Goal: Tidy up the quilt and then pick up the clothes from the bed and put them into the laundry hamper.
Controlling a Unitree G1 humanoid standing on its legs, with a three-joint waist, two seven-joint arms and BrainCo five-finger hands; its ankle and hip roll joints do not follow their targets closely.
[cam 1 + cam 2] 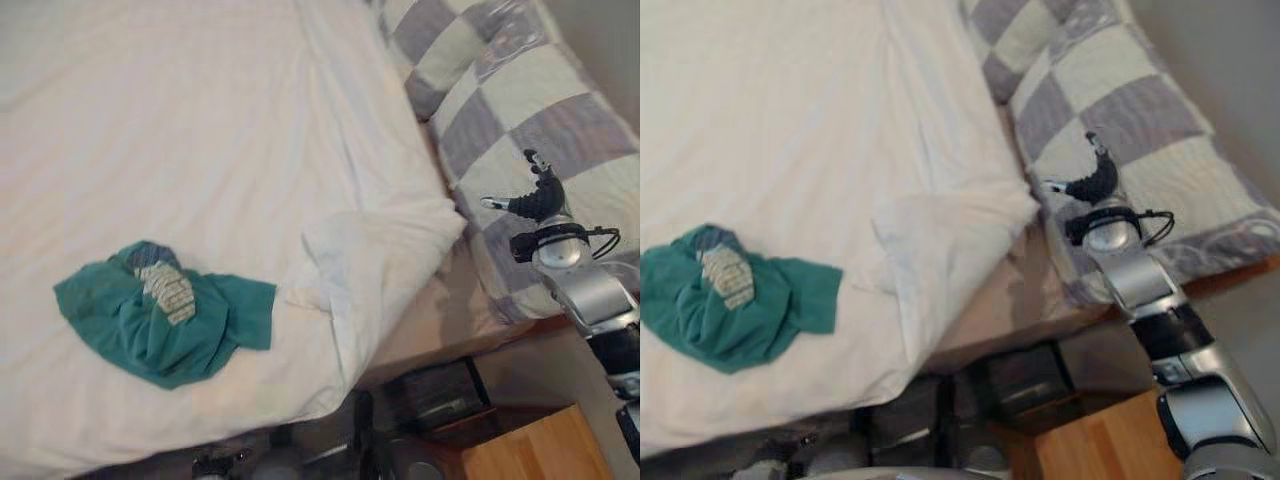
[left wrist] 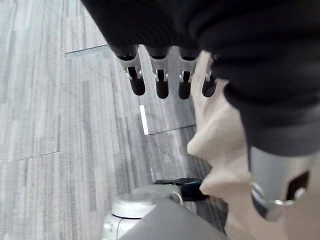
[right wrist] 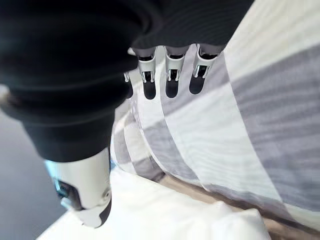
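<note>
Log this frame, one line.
right hand: open, over pillow | left hand: open, idle | clothes: on bed

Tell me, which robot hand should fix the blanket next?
Probably the right hand. It hangs open just above the checked pillow, beside the folded corner of the white sheet. The left hand hangs open down over the floor.
</note>
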